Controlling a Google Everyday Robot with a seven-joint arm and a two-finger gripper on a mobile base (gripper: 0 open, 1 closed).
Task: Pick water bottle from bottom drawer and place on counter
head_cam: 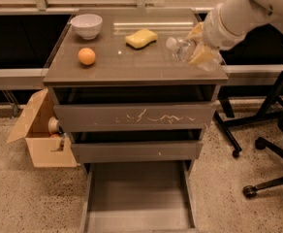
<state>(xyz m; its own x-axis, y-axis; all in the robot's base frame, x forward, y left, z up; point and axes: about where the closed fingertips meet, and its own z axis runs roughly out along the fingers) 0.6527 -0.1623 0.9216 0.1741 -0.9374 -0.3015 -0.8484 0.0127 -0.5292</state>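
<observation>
My gripper point(197, 44) is shut on the water bottle point(180, 48), a clear crinkled bottle lying sideways with its white cap pointing left. It hangs just above the right part of the counter point(132, 62). The tan fingers point(202, 56) clasp the bottle's body, and the white arm comes in from the upper right. The bottom drawer point(137, 198) is pulled out at the cabinet's foot and its grey floor is bare.
On the counter stand a white bowl point(86, 25), an orange point(86, 56) and a yellow sponge point(141, 38). A cardboard box point(37, 132) sits on the floor to the left. Office-chair legs point(267, 178) stand to the right.
</observation>
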